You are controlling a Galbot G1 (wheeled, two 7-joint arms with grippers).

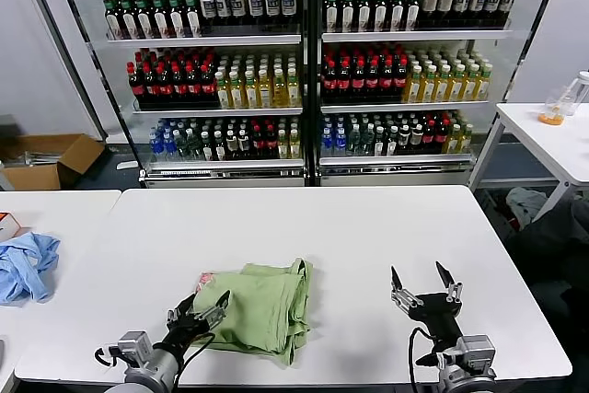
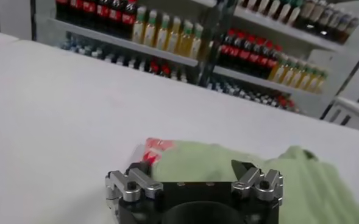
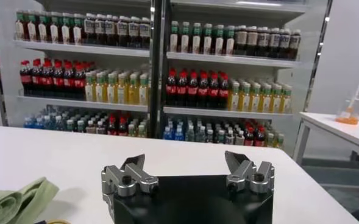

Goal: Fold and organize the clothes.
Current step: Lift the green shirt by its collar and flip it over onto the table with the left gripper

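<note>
The light green T-shirt (image 1: 262,306) lies folded on the white table (image 1: 368,227), near the front left of middle. A bit of its red-and-white print (image 1: 204,280) shows at its left edge. My left gripper (image 1: 202,308) is open, low at the shirt's near left corner, holding nothing. In the left wrist view the shirt (image 2: 228,167) lies just beyond the open gripper (image 2: 191,167), with the red print (image 2: 158,146) by one finger. My right gripper (image 1: 423,278) is open and empty above bare table, to the right of the shirt. The right wrist view shows the open gripper (image 3: 185,163) and the shirt's edge (image 3: 14,201).
A light blue garment (image 1: 26,264) lies on a second table at the left. Drink shelves (image 1: 304,62) stand behind the table. Another white table (image 1: 552,135) with a container (image 1: 554,108) stands at the right. A cardboard box (image 1: 51,158) sits on the floor at the left.
</note>
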